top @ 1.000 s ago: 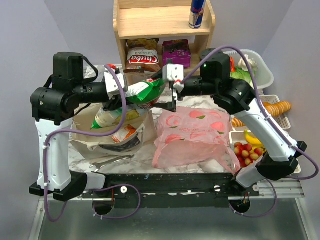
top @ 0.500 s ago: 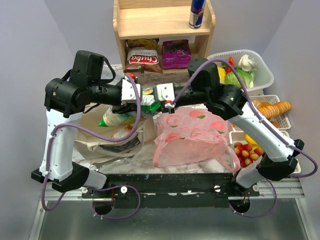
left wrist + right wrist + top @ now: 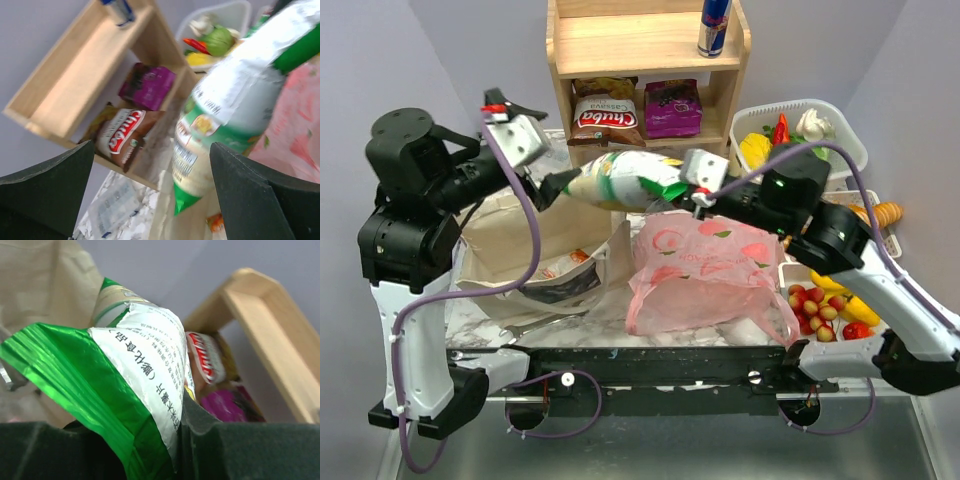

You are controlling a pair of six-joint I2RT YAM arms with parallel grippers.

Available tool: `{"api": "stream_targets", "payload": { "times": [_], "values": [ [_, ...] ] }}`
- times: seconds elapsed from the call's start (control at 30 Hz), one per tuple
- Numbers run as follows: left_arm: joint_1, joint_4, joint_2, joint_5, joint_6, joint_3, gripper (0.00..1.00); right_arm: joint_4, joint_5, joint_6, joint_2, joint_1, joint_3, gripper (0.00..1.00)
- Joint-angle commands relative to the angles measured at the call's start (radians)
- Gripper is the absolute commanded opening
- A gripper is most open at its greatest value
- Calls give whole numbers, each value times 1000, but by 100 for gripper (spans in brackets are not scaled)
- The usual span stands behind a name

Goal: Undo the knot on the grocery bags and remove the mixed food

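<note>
A green-and-white snack bag (image 3: pixel 620 180) hangs in the air between the two arms, above the beige tote (image 3: pixel 520 235). My right gripper (image 3: pixel 672 195) is shut on its green sealed end (image 3: pixel 125 390). My left gripper (image 3: pixel 552 186) stands wide open just left of the bag's other end (image 3: pixel 220 120), with nothing between its fingers (image 3: pixel 45 190). The pink bag (image 3: pixel 705 265) lies crumpled on the table, below and in front of the right gripper. Its knot does not show. Other food sits in the white basket (image 3: pixel 845 135) at the back right.
A wooden shelf (image 3: pixel 640 45) at the back holds a brown chip bag (image 3: pixel 603 115), a purple packet (image 3: pixel 672 105) and a can (image 3: pixel 713 25). Trays (image 3: pixel 790 272) at the right edge hold small red fruit (image 3: pixel 812 305) and a banana (image 3: pixel 860 308). A packet lies inside the tote.
The left gripper opened, let go of the snack bag and drew back to the left. The right gripper closed on the bag's green end.
</note>
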Motion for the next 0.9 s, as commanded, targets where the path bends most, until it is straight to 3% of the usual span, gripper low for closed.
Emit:
{"api": "stream_targets", "payload": {
  "times": [0.0,0.2,0.33,0.5,0.73,0.87],
  "values": [
    [102,332,-39,-76,-264,-80,99,354,345,-13,-165,-3,-166,1],
    [110,307,-25,-96,-258,-101,98,746,554,-257,-231,-3,-399,1],
    [110,322,-39,-94,-260,-142,99,956,560,-391,-226,-4,-521,1],
    [113,320,-56,-112,-247,-178,98,1012,481,-455,-196,-4,-577,1],
    [125,324,-93,-129,-229,-246,99,1185,493,-595,-114,-3,-659,1],
    [125,331,-98,-127,-224,-265,98,1143,467,-595,-86,-4,-654,1]
  ]
}}
